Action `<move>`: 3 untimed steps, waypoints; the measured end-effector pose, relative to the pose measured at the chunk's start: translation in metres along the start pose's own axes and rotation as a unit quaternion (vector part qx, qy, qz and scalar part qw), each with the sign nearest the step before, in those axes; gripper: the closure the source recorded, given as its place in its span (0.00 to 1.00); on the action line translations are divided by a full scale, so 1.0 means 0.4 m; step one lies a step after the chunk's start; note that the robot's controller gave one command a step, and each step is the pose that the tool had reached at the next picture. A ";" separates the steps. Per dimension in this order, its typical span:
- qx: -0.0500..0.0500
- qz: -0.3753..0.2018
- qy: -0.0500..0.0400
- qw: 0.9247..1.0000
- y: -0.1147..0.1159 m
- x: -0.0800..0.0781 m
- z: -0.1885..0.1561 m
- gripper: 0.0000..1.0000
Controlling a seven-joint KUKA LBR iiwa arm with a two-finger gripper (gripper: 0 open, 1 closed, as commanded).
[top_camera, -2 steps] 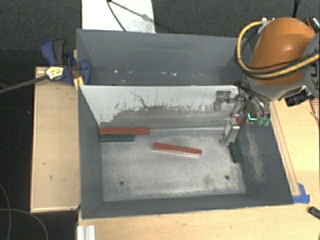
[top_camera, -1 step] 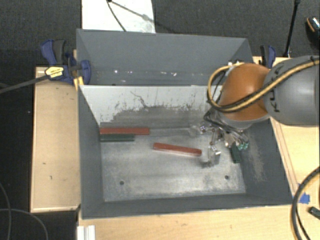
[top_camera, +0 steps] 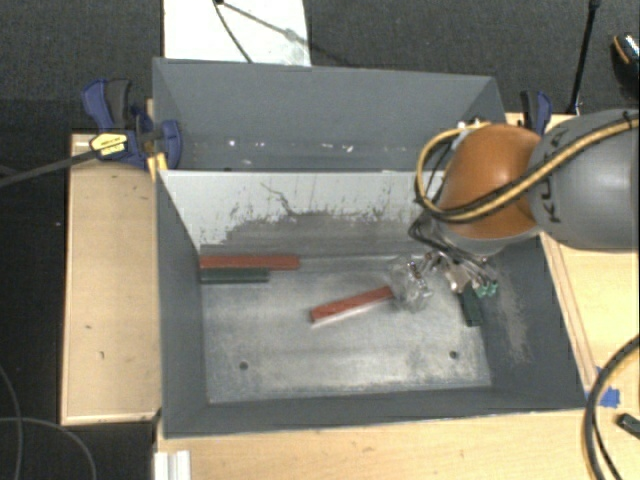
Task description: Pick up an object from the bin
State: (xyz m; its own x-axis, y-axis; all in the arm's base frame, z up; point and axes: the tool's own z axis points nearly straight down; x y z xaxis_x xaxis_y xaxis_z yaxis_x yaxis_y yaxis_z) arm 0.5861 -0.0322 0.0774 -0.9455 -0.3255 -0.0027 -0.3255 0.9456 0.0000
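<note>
Red-brown flat stick point(top_camera: 350, 306) lies in the grey metal bin point(top_camera: 330, 108) — your pincer point(top_camera: 413, 288) sits at its right end; open or closed, you cannot tell.

**Grey arm, orange wrist cover**

The arm point(top_camera: 600, 183) is smooth, rounded grey, with dark lettering. A glossy orange dome cover point(top_camera: 490, 178) caps its wrist, looped by yellow and black cables point(top_camera: 432, 163). The gripper point(top_camera: 413, 290) is silvery metal.

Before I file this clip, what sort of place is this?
Most likely a robotics lab bench set up for grasping trials: a grey metal bin, two loose red sticks lying in it, and a cabled robot arm reaching in from the right.
</note>
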 end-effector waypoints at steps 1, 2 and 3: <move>0.000 0.000 0.000 1.000 0.000 0.000 0.000 0.00; -0.001 -0.135 -0.001 0.991 0.163 -0.059 0.017 0.00; 0.000 -0.133 -0.001 0.991 0.158 -0.058 0.016 1.00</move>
State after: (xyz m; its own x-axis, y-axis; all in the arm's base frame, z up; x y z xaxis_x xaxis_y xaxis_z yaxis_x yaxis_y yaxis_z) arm 0.5876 0.0352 0.0710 -0.8263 -0.5632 -0.0044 -0.5632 0.8263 -0.0008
